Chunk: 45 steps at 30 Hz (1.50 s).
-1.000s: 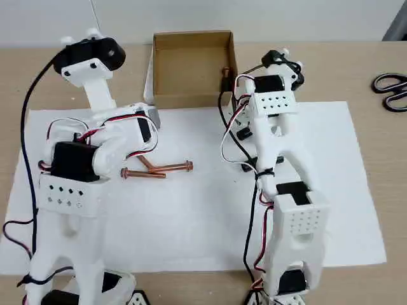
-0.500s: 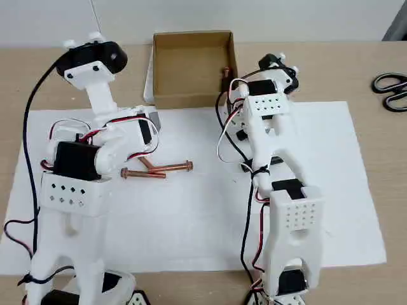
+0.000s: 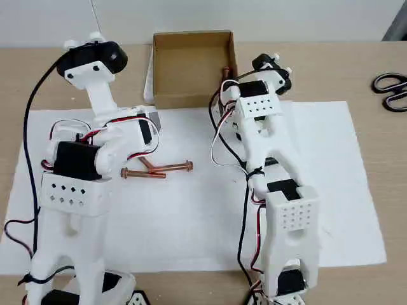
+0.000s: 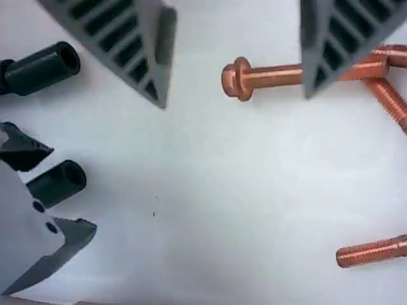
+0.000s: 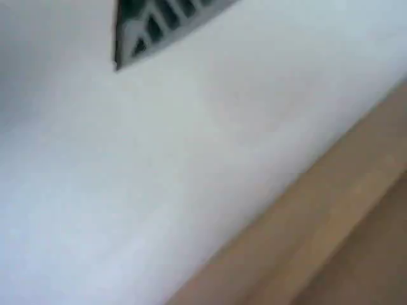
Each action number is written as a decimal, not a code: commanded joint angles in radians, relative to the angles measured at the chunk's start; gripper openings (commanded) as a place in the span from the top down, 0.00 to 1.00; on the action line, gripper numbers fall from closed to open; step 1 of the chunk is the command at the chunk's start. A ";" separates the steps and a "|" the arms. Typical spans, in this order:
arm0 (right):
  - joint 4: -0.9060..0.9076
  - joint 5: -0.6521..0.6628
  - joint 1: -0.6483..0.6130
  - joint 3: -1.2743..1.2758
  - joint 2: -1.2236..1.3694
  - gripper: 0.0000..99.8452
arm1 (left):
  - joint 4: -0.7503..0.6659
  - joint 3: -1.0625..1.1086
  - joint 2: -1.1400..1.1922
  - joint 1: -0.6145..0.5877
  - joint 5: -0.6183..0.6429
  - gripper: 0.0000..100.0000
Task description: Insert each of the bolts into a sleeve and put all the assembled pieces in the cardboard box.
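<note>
Left arm (image 3: 95, 159) is hunched over the left part of the white paper (image 3: 191, 216), wrist tipped down at the sheet. The left gripper (image 4: 234, 98) hangs spread wide with nothing in it. One copper bolt (image 4: 280, 75) lies under it: the head sits in the gap and the shank runs behind one finger (image 4: 337, 38). Two other bolts (image 4: 372, 251) lie close by (in the high view all three make a loose pile a bit left of the paper's middle). Two black sleeves (image 4: 41, 67) lie on the sheet too, well apart from the pile.

Right arm (image 3: 261, 114) stretches along the paper toward its far edge, its tip just beside the right wall of the cardboard box (image 3: 191, 100). The right gripper (image 5: 137, 47) is low over the paper's edge where the table (image 5: 331, 241) starts, and I honestly can't tell its state. A small copper piece (image 3: 224, 71) shows just inside that box wall. The box sits on the table at the paper's far edge. Scissors (image 3: 391, 89) lie by the table's right edge.
</note>
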 commanded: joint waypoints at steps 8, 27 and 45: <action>-0.056 -0.006 -0.001 -0.009 0.094 0.74 | 0.006 -0.007 -0.031 0.005 0.002 0.87; -0.051 -0.006 0.068 -0.009 0.093 0.74 | 0.006 -0.005 -0.023 0.005 0.002 0.87; -0.015 0.054 0.061 -0.011 0.050 1.00 | 0.006 0.036 -0.031 0.005 0.000 0.87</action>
